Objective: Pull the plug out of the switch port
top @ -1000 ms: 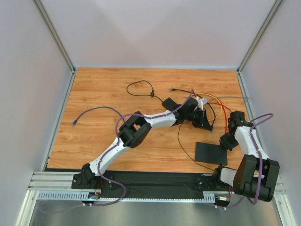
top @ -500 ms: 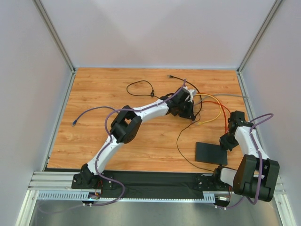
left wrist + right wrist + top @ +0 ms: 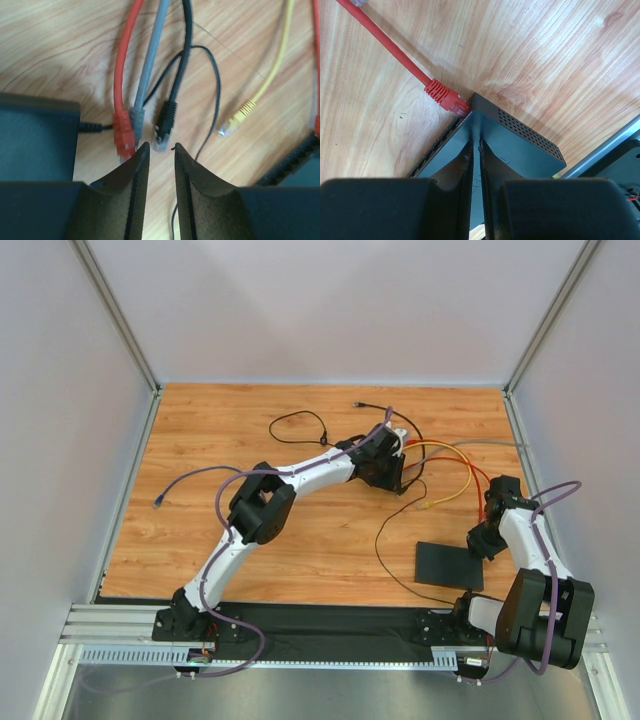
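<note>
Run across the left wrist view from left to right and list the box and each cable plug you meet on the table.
black box → red plug → grey plug → black plug → yellow plug

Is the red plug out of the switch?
No, the right wrist view shows the red plug seated in a socket at the corner of the switch.
</note>
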